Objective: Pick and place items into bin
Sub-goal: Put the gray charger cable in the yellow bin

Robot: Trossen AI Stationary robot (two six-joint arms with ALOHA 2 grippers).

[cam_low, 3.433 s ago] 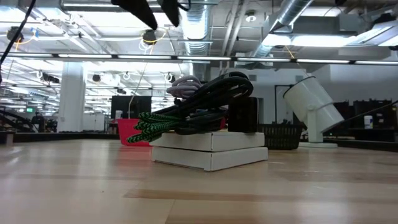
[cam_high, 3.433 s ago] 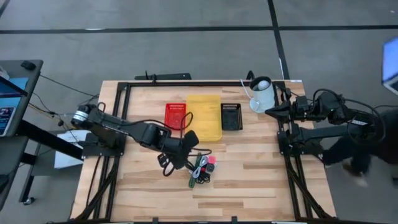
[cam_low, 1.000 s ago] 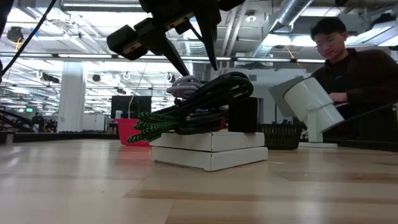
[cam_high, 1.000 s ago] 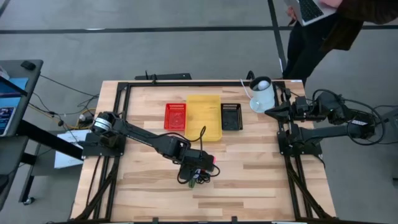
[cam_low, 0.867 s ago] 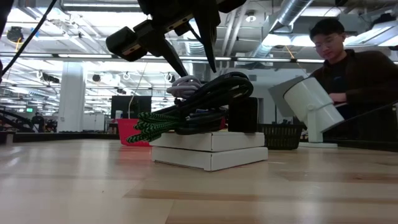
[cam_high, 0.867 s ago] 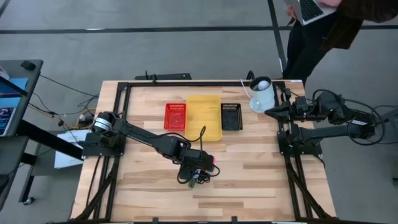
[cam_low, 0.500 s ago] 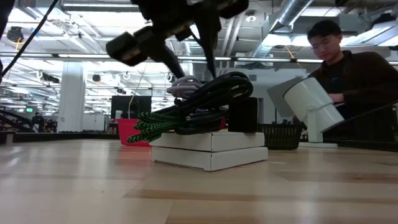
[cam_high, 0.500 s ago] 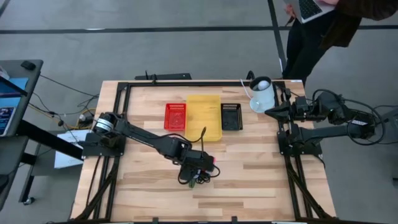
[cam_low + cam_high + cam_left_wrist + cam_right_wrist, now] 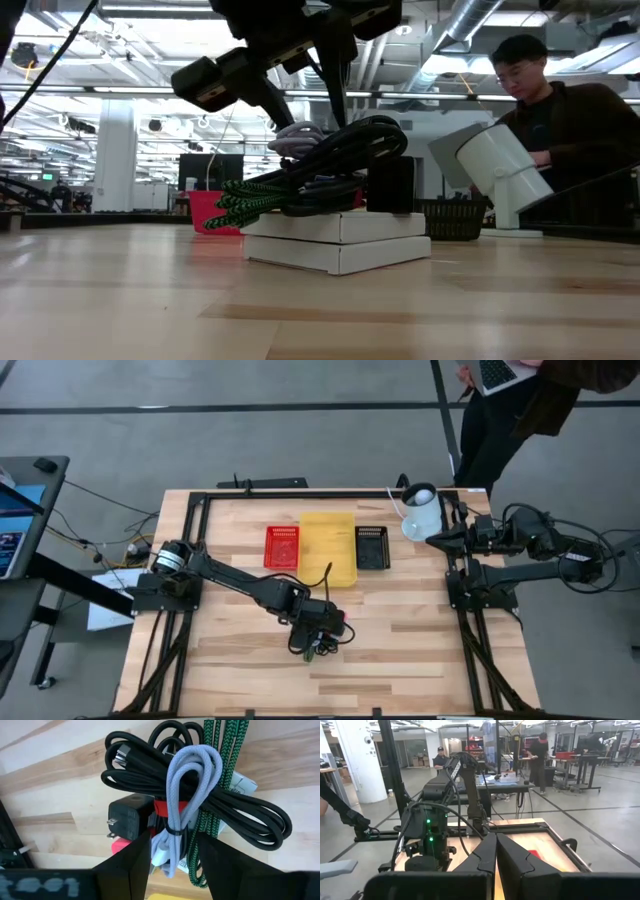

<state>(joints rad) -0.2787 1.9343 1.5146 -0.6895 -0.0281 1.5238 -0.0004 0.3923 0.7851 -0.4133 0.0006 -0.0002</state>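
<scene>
- Left end effector (image 9: pixel 318 632) is right over the heap of items, fingers spread and gripping nothing; in the left wrist view we see its two dark fingers (image 9: pixel 127 870) straddling the looped grey cable (image 9: pixel 181 795), which lies on top of the pile
- Right end effector (image 9: pixel 496 851) is parked with fingers pressed together and empty, well off at the right edge of the tabletop (image 9: pixel 420 630), waiting
- We judge the task barely started: every item we can see sits in one heap near the front middle of the tabletop, and we see nothing in any bin
- In the heap we make out the black cable (image 9: pixel 235 815) coiled under the grey one, the green-and-black braided cord (image 9: pixel 220 750), the black plug block (image 9: pixel 129 817) and a pink-red piece (image 9: pixel 119 847) just beside it
- From the low view, the bundle rests on top of two flat white boxes (image 9: pixel 335 240), stacked one on the other
- Now the containers: three in a row toward the back of the tabletop, well apart from the heap
- Red bin (image 9: pixel 281 547) on the left, yellow bin (image 9: pixel 328 548) in the middle, black bin (image 9: pixel 372 547) on the right, the three set just beside one another
- All three look empty from above, though the black one's mesh floor makes that harder for us to be sure of
- What's left, as we read it: close on the grey cable, lift, carry it to a bin, then repeat for the rest
- Behind the right side, a person (image 9: pixel 560 110) stands beyond the tabletop, clear of both arms
</scene>
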